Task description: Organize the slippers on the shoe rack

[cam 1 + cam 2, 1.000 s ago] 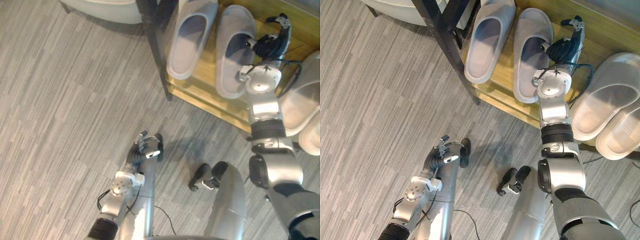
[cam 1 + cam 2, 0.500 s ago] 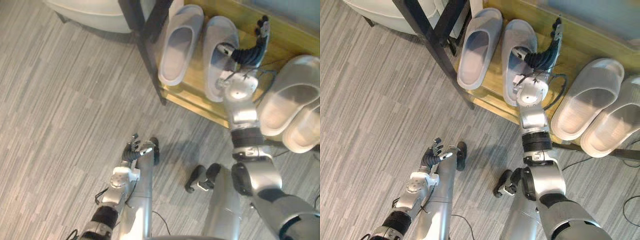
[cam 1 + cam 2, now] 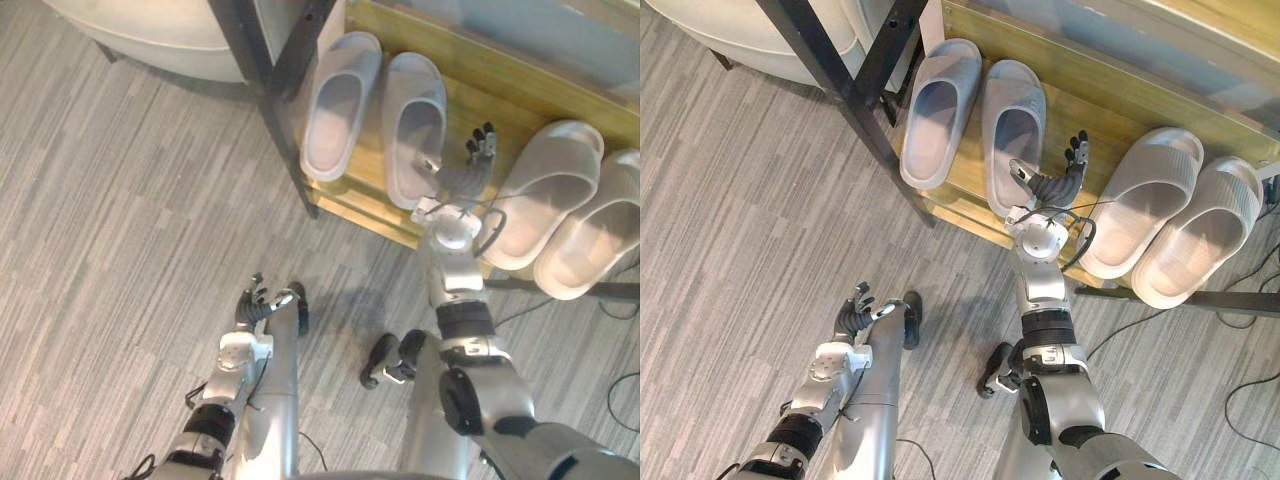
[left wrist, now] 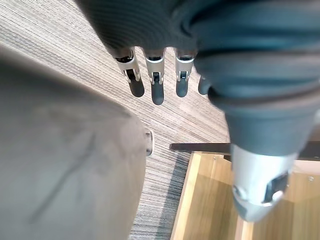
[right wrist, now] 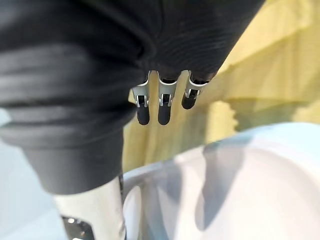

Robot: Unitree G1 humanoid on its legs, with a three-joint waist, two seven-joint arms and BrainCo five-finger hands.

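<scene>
Left eye view showed a light wooden shoe rack with a black metal frame post at its left corner, standing on a grey striped plank floor. Four slippers lay on its lowest shelf, all with their toes pointing toward the back. At the left end sat a grey foam slide slipper, and a second grey foam slide slipper lay just beside it, nearly parallel. Further right, a pale off-white foam slipper and another pale off-white foam slipper lay side by side, angled a little and reaching over the shelf's front edge.

The right hand was raised over the shelf in the gap between the grey pair and the pale pair. Its fingers were stretched out straight and spread, with nothing in them. The thumb was close to the edge of the second grey slipper; whether it touched could not be told. In the right wrist view the wood of the shelf lay beyond the fingertips.

The left hand hung low over the floor, well apart from the rack, its fingers relaxed and empty. A white rounded object stood on the floor left of the frame post.
</scene>
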